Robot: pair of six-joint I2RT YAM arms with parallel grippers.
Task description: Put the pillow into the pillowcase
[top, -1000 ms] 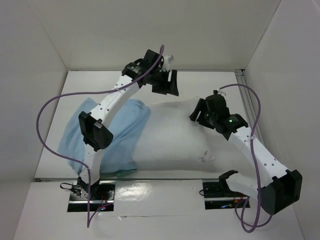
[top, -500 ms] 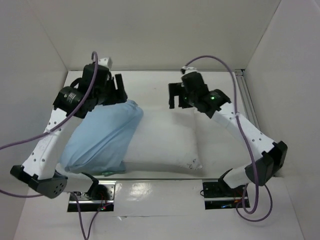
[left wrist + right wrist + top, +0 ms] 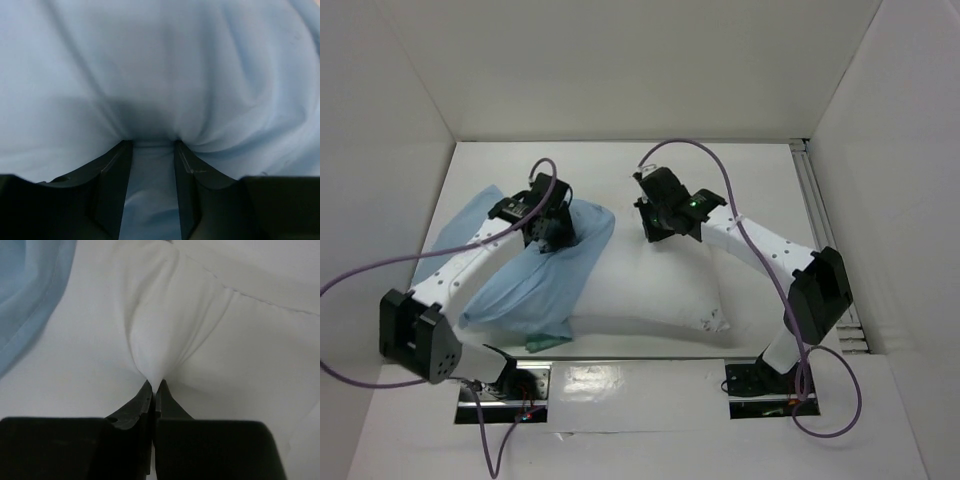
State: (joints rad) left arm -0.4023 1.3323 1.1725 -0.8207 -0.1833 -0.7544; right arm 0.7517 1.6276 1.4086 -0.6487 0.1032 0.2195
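Lying on white table (image 3: 740,170): pillow (image 3: 650,285)

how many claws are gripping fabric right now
2. The left claw has its fingers pressed into the pale blue pillowcase, cloth bunched between them. The right claw is shut on a pinch of the white pillow at its far edge.

One white pillow (image 3: 655,290) lies on the table (image 3: 610,165). One pale blue pillowcase (image 3: 535,275) covers its left end. Two robot arms reach over them, each with one end effector: left end effector (image 3: 552,232), right end effector (image 3: 655,222). Two purple cables trail from the arms.
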